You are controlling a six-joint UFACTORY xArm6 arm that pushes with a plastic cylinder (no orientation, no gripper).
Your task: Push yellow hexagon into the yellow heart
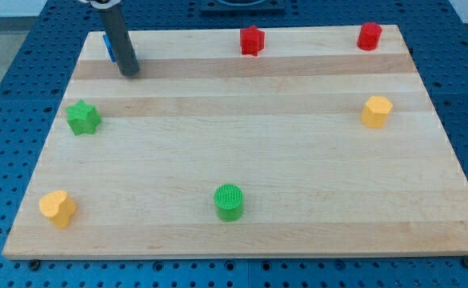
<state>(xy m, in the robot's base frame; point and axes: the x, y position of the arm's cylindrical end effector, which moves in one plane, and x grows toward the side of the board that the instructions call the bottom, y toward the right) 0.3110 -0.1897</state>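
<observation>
The yellow hexagon [376,111] sits near the board's right edge, at mid height. The yellow heart [58,208] lies at the view's bottom left corner of the board. My tip [130,72] rests on the board at the view's top left, far from both yellow blocks. A blue block [108,46] is mostly hidden behind the rod, just left of it; its shape cannot be made out.
A green star [82,118] lies at the left, below my tip. A green cylinder [229,202] stands at bottom centre. A red star [252,40] sits at top centre and a red cylinder at top right. The wooden board [242,240] lies on a blue perforated table.
</observation>
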